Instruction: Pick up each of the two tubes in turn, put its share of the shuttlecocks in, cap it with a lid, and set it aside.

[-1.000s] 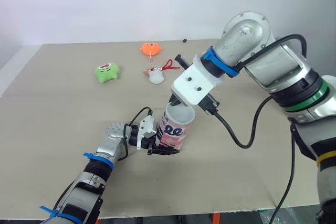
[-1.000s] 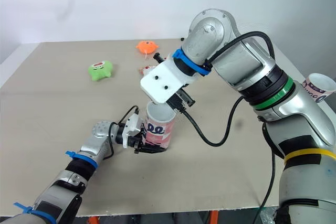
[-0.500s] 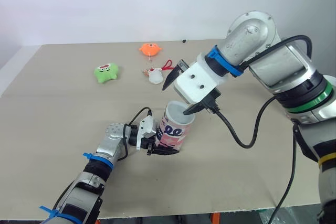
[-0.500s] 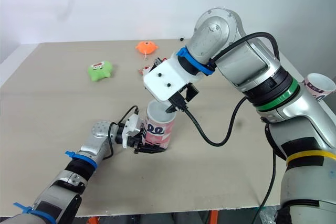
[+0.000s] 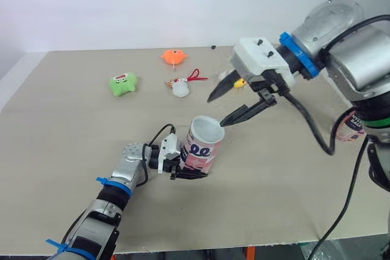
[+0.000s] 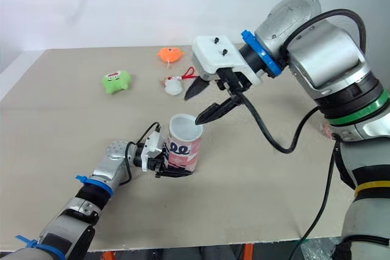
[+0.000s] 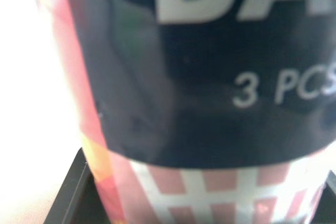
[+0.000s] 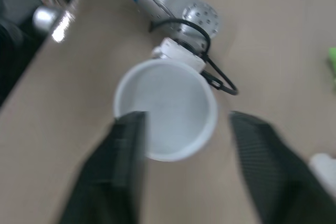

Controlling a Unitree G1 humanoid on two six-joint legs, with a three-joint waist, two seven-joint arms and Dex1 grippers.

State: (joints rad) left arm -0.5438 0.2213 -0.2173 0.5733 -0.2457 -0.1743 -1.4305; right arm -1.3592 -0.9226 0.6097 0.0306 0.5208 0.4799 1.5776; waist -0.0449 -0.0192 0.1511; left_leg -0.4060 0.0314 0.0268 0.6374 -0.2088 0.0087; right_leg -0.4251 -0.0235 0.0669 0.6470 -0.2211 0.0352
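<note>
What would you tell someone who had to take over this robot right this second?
Left gripper: shut on the patterned tube, held roughly upright, mouth open, no lid on it.
Right gripper: open, empty, hovering just above the tube's mouth.
Second tube: far right of the table, partly behind the right arm.
Green toy, orange toy, white toy and a yellow piece lie farther back.
Done: first tube grasped. Its contents cannot be judged.
Left: finish filling, cap, set aside; then the second tube.

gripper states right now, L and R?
Left gripper: shut on the tube.
Right gripper: open, empty, over the tube.
</note>
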